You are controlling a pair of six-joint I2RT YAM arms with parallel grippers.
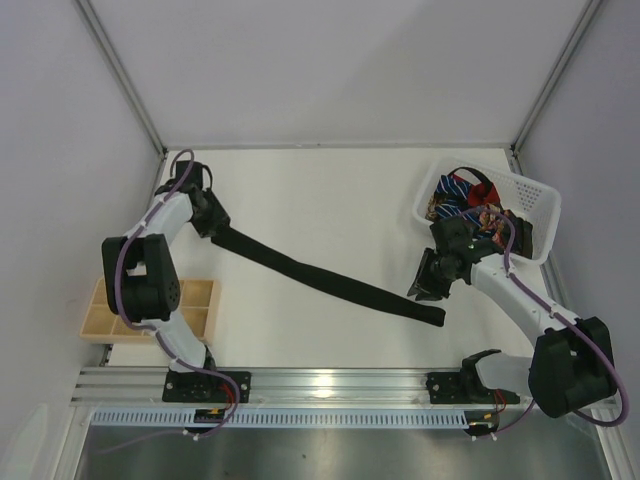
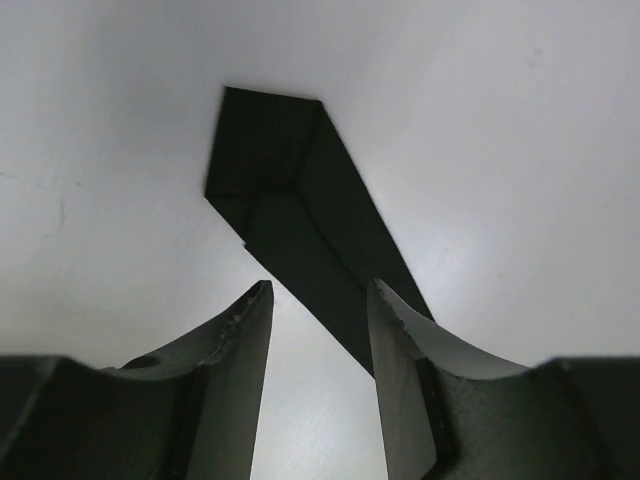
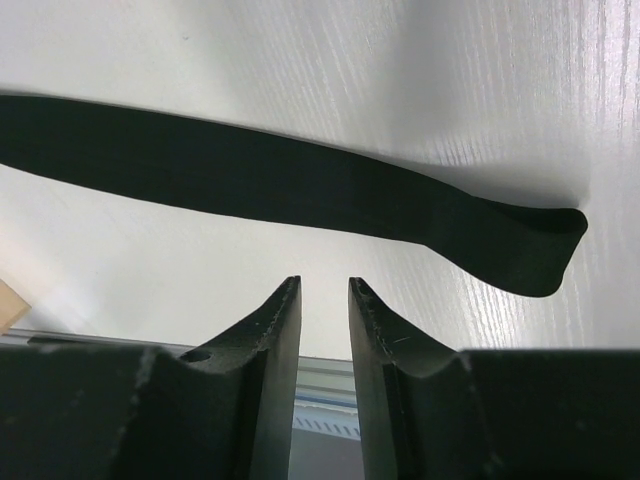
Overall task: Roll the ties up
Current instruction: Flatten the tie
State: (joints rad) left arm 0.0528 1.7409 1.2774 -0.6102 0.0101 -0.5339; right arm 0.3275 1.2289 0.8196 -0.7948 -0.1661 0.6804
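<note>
Left gripper (image 2: 318, 292), seen from its own wrist camera, has its two fingers spread apart with nothing pinched between them; the white table (image 2: 500, 120) shows through the gap. It sits over the wide end of the black tie (image 1: 320, 280), the end farthest from the white lattice basket (image 1: 540, 225). In that wrist view the wide end is folded back on itself into a blunt, squared flap. The strip runs from the fold down behind the finger (image 2: 398, 370) on the right of the picture.

Right gripper (image 3: 323, 284) has its fingers drawn close, with a narrow slit between them and nothing in it. It hovers just in front of the basket, beside the tie's narrow end. In its wrist view the tie lies across the table beyond the fingertips and apart from them. The narrow tip is curled over into a small loop.

From above, the black tie is stretched in one long diagonal across the table. Its narrow end lies near the basket, on the basket's near side, and its wide end lies well away from the basket toward the far left.

Inside the basket, heaped together, are a blue-white striped tie (image 1: 462, 188), a red tie (image 1: 487, 196) and a brown patterned tie (image 1: 437, 210).

A tan compartment tray (image 1: 195, 300) sits well apart from the basket, at the opposite edge of the table.
</note>
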